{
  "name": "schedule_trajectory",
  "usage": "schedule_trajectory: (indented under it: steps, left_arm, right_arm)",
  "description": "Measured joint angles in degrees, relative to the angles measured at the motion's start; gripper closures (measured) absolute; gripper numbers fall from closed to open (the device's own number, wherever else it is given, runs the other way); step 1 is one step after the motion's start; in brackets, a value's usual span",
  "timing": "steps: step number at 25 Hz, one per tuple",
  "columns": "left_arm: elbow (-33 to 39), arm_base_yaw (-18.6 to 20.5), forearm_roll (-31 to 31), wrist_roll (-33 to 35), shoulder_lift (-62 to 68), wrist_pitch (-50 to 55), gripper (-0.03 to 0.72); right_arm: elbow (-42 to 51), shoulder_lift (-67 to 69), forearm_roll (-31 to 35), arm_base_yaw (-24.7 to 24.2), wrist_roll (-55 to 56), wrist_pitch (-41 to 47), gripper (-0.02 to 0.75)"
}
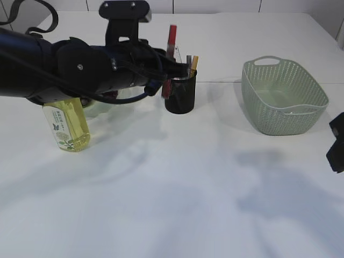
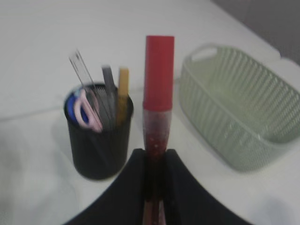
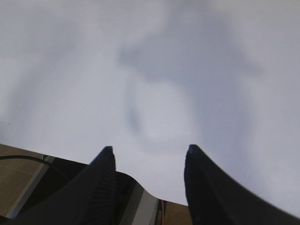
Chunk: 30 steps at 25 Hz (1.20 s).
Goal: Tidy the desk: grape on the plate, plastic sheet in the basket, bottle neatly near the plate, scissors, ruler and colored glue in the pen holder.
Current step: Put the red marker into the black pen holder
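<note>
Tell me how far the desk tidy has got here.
Scissors and ruler already stand in the pen holder; the bottle is upright. The left pincer holds the colored glue beside the holder, not yet inside. Grape and plastic sheet cannot be confirmed.

white table (image 1: 177,204), bottle (image 1: 67,126), pen holder (image 1: 180,94), basket (image 1: 283,97)

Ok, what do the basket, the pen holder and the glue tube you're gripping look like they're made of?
Basket: pale green moulded plastic by the look, matte, with a perforated lattice wall and a cut-out handle. Pen holder: black, ribbed or mesh wall; plastic or metal, cannot tell. Glue tube: clear plastic body showing red glittery fill, under an opaque matte red cap.
</note>
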Motion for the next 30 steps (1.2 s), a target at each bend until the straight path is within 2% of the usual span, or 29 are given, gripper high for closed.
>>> schedule_trajectory:
  steps: [4,12,21,30]
  left_arm:
    - [-0.30,0.11,-0.49,0.00,0.26,-11.59,0.624]
    - [-10.16,1.11,3.20,0.00,11.56,-18.05,0.624]
    - [-23.27,3.18,4.40,0.00,22.41,-18.09,0.621]
    - [-31.48,4.96,4.63,0.00,27.71,-14.05,0.617]
  right_arm:
    - [0.00,0.00,-0.92,0.00,0.00,-1.70,0.354]
    - [0.00,0.00,-3.98,0.00,-0.04,-5.44,0.354]
    - [0.00,0.00,-7.40,0.00,-0.04,-8.93,0.354]
    - [0.00,0.00,-9.52,0.00,-0.13,-11.90,0.354]
